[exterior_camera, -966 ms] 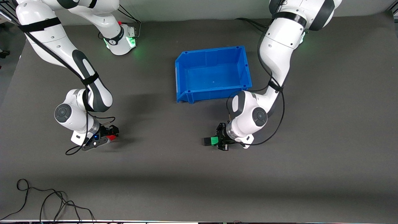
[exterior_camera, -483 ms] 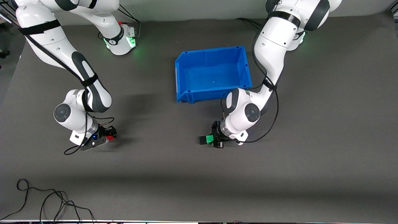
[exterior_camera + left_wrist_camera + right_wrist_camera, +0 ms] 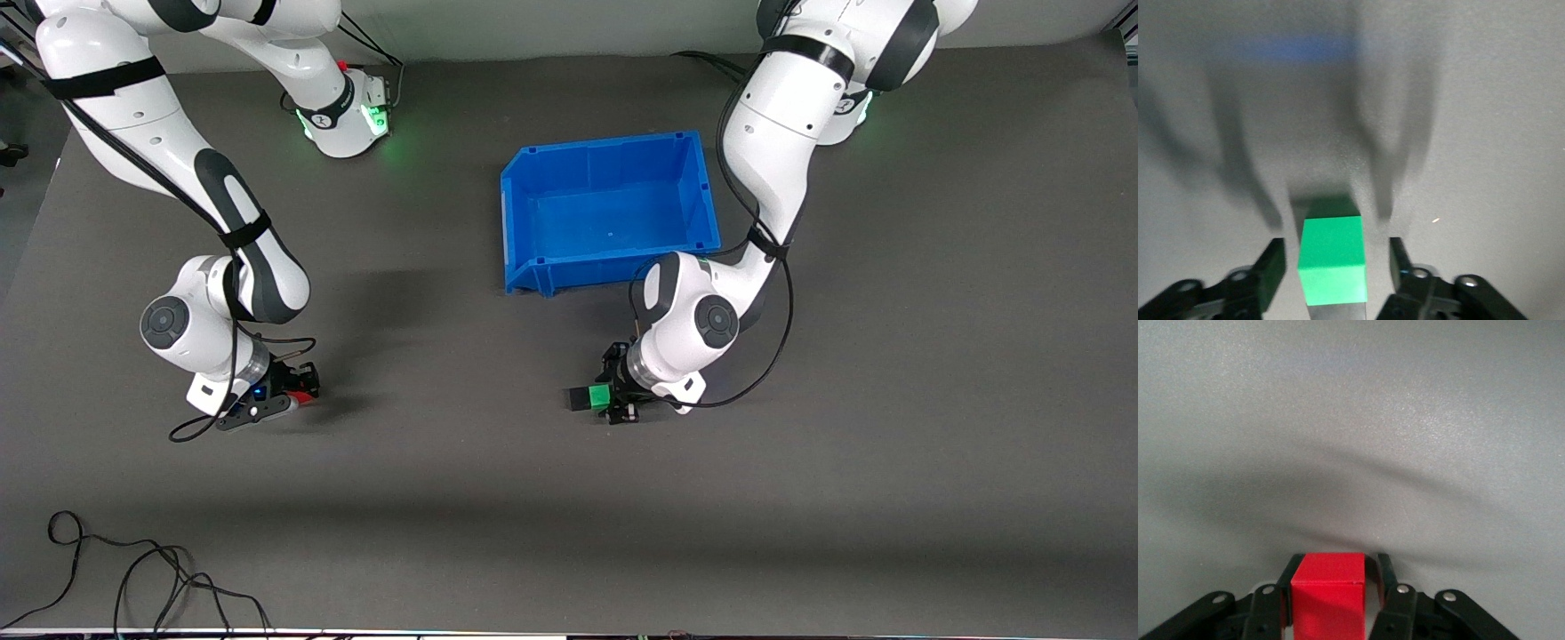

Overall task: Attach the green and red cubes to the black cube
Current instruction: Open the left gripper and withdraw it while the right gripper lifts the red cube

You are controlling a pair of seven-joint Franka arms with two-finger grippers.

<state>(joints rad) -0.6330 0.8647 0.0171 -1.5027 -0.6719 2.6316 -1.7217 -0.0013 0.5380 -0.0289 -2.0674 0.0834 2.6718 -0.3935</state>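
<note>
Front view shows the whole table (image 3: 889, 498): the blue bin (image 3: 610, 212) near the robots' bases, the left gripper (image 3: 613, 396) low over the table nearer the camera than the bin, and the right gripper (image 3: 284, 394) low toward the right arm's end. At the left gripper the green cube (image 3: 601, 396) touches the black cube (image 3: 578, 399), the black one on the side toward the right arm's end. A loose cable (image 3: 133, 569) lies at the table's near edge.

Left wrist view gives what the high camera cannot: the fingers (image 3: 1271, 270) stand apart on either side of the green cube (image 3: 1332, 258) with a clear gap on each side, so they hold nothing. The black cube does not show clearly there.

Right wrist view shows the red cube (image 3: 1328, 595) between the fingers (image 3: 1379, 577), not yet clamped, with bare table ahead. From the front only a sliver of red (image 3: 304, 396) shows.

Being cubes, none has a long axis; the green-black pair runs roughly along the table's length
</note>
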